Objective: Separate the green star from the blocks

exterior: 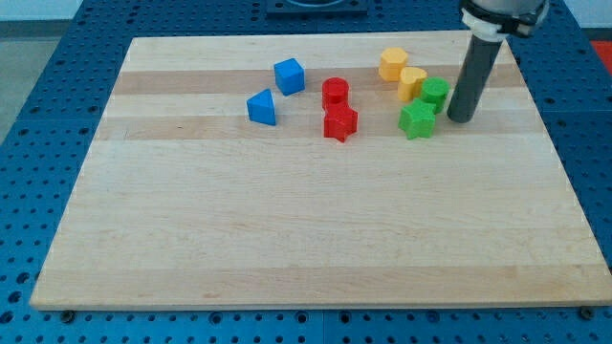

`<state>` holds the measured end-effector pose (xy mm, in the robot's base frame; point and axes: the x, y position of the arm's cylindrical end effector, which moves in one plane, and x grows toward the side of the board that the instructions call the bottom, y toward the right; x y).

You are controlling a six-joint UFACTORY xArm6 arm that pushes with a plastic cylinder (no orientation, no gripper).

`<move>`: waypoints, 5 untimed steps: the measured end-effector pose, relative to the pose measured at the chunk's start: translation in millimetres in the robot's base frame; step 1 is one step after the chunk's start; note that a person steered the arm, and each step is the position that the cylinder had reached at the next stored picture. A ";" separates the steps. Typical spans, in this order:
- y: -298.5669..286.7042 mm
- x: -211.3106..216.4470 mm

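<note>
Probably a lab: wooden board (316,239) on blue perforated bench (38,115).

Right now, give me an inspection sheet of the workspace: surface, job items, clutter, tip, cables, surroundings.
Surface: wooden board, flat, lower half bare.
Job's things: green star at the view's upper right, touching or nearly touching the green block above it and close to the yellow block.
Clutter: second yellow block; red block with red star below it; blue cube; blue wedge-like block.
Grippers: none; my tip sits just to the view's right of the two green blocks.
Cables: nothing seen.
Surroundings: blue perforated table around the board.
</note>
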<state>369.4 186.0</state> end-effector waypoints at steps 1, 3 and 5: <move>-28.6 -7.5; -76.7 -9.5; -75.7 22.1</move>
<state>391.4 110.3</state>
